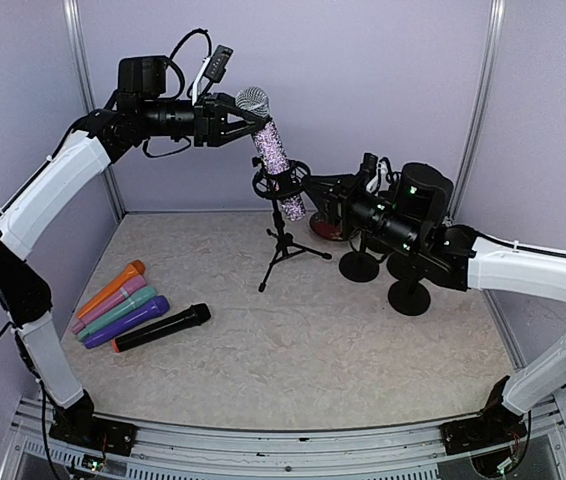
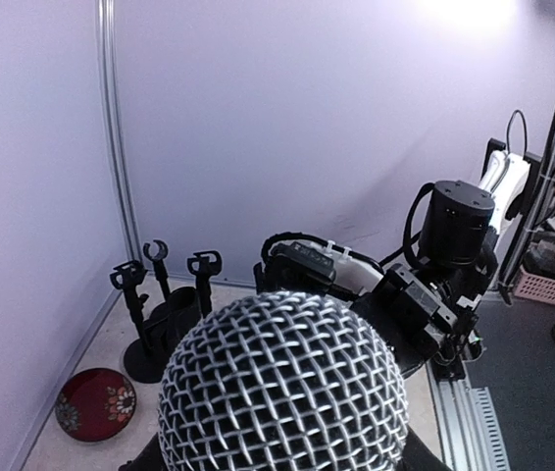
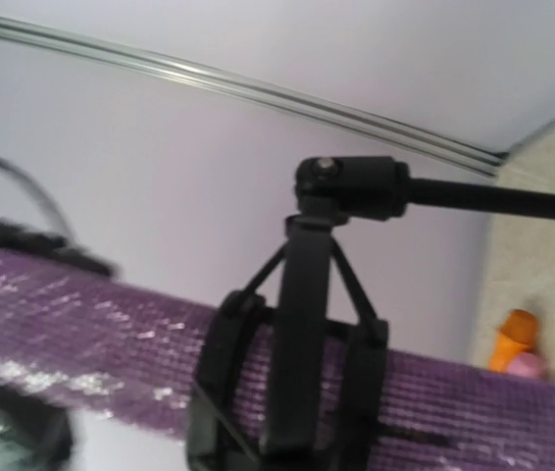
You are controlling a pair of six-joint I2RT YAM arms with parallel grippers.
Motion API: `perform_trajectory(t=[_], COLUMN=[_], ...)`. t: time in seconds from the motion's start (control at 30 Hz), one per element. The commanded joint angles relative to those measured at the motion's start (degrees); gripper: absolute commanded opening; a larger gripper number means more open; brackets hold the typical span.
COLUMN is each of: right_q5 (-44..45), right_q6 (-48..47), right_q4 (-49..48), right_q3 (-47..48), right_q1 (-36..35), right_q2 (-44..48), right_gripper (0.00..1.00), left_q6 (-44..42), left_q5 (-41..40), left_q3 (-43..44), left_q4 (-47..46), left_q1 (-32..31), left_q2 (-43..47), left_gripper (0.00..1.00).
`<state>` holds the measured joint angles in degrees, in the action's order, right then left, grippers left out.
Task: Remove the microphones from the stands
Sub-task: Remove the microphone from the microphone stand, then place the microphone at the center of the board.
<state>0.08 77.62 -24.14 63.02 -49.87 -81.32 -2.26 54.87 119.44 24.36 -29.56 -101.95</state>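
Left gripper (image 1: 253, 122) is seen closed around the microphone (image 1: 275, 160), just under its silver mesh head (image 1: 253, 100). The right gripper (image 1: 315, 187) is fully closed and held against the clip (image 1: 278, 185) of the tripod stand (image 1: 283, 235); whether anything is pinched there cannot be told.

The microphone is seated in that clip, above the middle of the table (image 1: 313, 340) towards its back edge. Its long axis is steeply tilted: the head is pointed up and towards the back left corner, and the purple glittered tail is pointed down to the right.

Along the left edge five loose microphones are laid side by side: orange (image 1: 113, 287), pink (image 1: 98, 311), teal (image 1: 123, 310), purple (image 1: 128, 322) and black (image 1: 163, 328). Near the back right, round-based black stands (image 1: 408, 297) are grouped under the right arm, with a red plate (image 1: 325, 228) partly hidden behind it.

In the left wrist view the bottom middle of the frame is filled by the mesh head, so its own fingers are hidden. In the right wrist view the clip and glittered body are blurred, and no fingers can be made out.
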Motion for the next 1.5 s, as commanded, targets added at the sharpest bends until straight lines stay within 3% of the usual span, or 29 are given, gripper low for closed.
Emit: perform_trajectory(t=[0.0, 0.1, 0.27, 0.53, 0.93, 1.17, 1.33, 1.47], right_q5=[4.2, 4.1, 4.2, 5.0, 5.0, 4.6, 4.6, 4.7], right_q6=[-5.8, -6.3, -6.4, -6.1, -4.5, 0.0, -0.1, -3.1], right_q4=[14.7, 15.6, 17.1, 17.2, 16.0, 11.1, 10.1, 9.3], right_q3=[0.8, 1.5, 1.8, -0.5, -4.4, -7.3, -6.1, -6.0], right_q1=[1.2, 1.2, 1.2, 1.7, 2.7, 2.5, 1.9, 1.8], right_q2=[-2.5, -3.3, -3.9, -2.4, -0.6, 0.7, -1.0, -0.9], right_gripper=[0.00, 0.00, 0.00, 0.00, 0.00, 0.00, 0.00, 0.10], left_q6=[-17.9, -27.3, -31.1, -29.2, -19.7, -22.8, -30.7, -35.6], left_q5=[-10.9, -18.2, -23.2, -24.7, -21.3, -27.1, -33.4, -37.4], left_q3=[2.0, 0.6, 0.5, 5.0, 5.5, -10.1, -20.8, -26.9], left_q4=[6.4, 11.6, 10.8, 9.3, 4.2, 7.3, 12.4, 10.6], left_q1=[-3.2, -8.1, -11.7, -10.9, -2.8, 5.8, 12.2, 12.8], left_q2=[7.8, 8.3, 8.5, 9.9, 16.8, 21.1, 19.1, 17.1], left_gripper=[0.24, 0.24, 0.22, 0.20, 0.21, 0.21, 0.19, 0.15])
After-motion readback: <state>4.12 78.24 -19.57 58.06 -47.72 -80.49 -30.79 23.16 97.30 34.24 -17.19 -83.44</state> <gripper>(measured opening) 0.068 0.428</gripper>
